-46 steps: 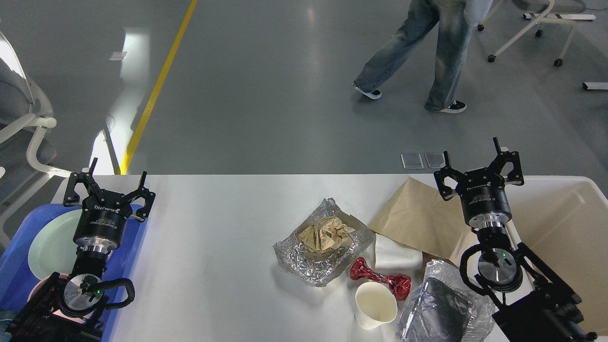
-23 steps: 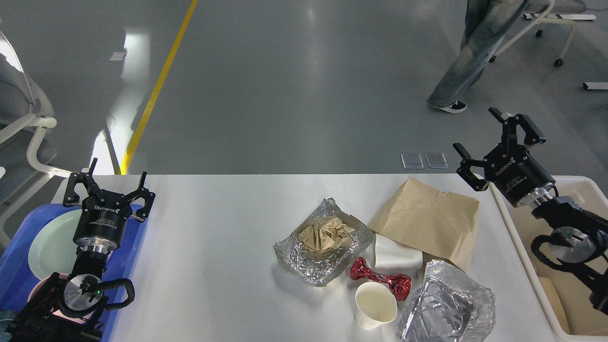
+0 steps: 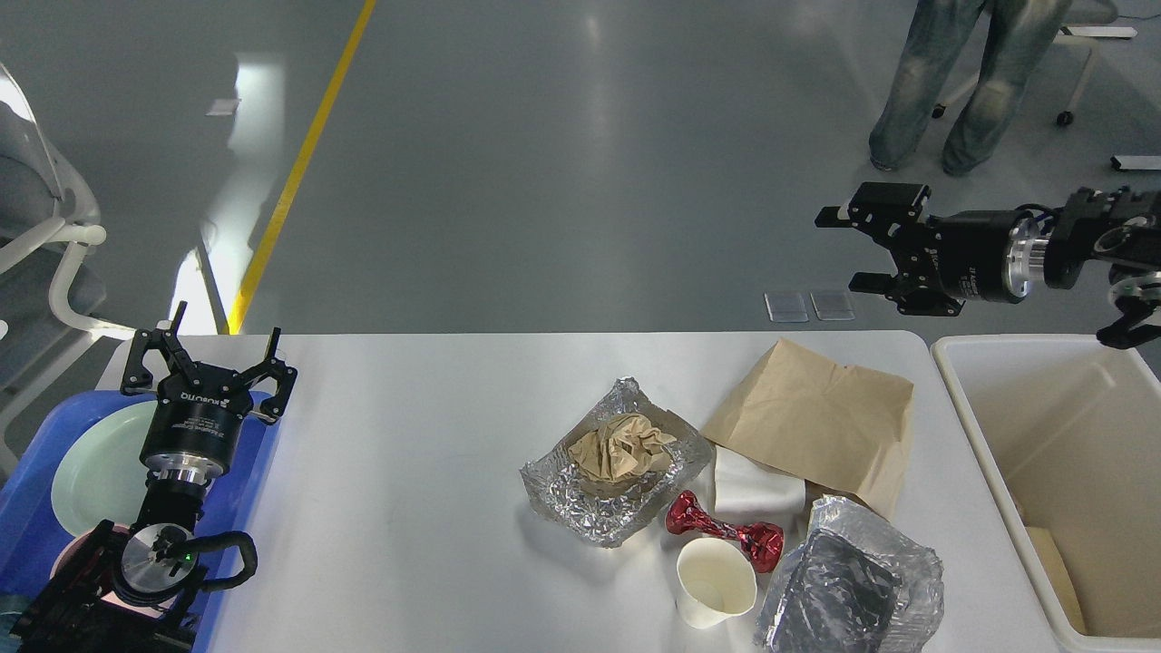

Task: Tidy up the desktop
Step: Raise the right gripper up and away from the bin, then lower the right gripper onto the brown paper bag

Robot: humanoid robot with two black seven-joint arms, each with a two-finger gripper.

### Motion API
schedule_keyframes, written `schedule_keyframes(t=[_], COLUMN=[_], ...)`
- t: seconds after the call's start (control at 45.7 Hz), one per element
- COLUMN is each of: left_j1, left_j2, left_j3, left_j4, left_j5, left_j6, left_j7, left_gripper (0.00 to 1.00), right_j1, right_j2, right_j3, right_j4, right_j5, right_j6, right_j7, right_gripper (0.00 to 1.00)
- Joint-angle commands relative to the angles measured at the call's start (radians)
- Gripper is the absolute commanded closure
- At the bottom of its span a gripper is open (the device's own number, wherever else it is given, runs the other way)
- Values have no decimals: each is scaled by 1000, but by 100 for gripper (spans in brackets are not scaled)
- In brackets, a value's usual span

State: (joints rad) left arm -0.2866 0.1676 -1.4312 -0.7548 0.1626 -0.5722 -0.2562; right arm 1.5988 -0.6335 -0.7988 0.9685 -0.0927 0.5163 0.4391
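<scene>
Swinging the right gripper up and away from the bin, fingers apart, holding nothing. Leaving trash sitting on the desktop; more picking needed.

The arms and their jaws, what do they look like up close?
Both arms are black, built of round segments with silver metal rings. The left gripper and right gripper each have a barrel-shaped body with small white lettering and two black linkage fingers. A black cable loops beside the left wrist, where a small green light glows.

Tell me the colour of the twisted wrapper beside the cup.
Shiny red wrapper, clearest in the head view.
</scene>
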Motion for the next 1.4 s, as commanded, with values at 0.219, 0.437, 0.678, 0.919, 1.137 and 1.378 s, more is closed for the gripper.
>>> schedule_keyframes(t=[0.219, 0.437, 0.678, 0.919, 1.137, 1.378], left_j1=[1, 0, 0, 0, 0, 0], left_j2=[0, 0, 0, 0, 0, 0], left_j3=[0, 0, 0, 0, 0, 0], left_j4=[0, 0, 0, 0, 0, 0], left_j5=[0, 0, 0, 0, 0, 0], left_j6=[0, 0, 0, 0, 0, 0], left_j7=[0, 0, 0, 0, 0, 0], left_gripper=[3, 3, 3, 3, 3, 3], right_j1=[461, 685, 862, 857, 842, 796], right_j2=[316, 379, 380, 393, 387, 336], right_j3=[-411, -407, -411, -415, -413, -424], right_j4=[197, 444, 587, 590, 585, 552], right_j5=[-2, 4, 79, 79, 82, 67], right_j6=[242, 205, 200, 196, 194, 180], right_j7=[-230, -591, -629, -629, -620, -620], right_gripper=[0, 0, 0, 0, 0, 0])
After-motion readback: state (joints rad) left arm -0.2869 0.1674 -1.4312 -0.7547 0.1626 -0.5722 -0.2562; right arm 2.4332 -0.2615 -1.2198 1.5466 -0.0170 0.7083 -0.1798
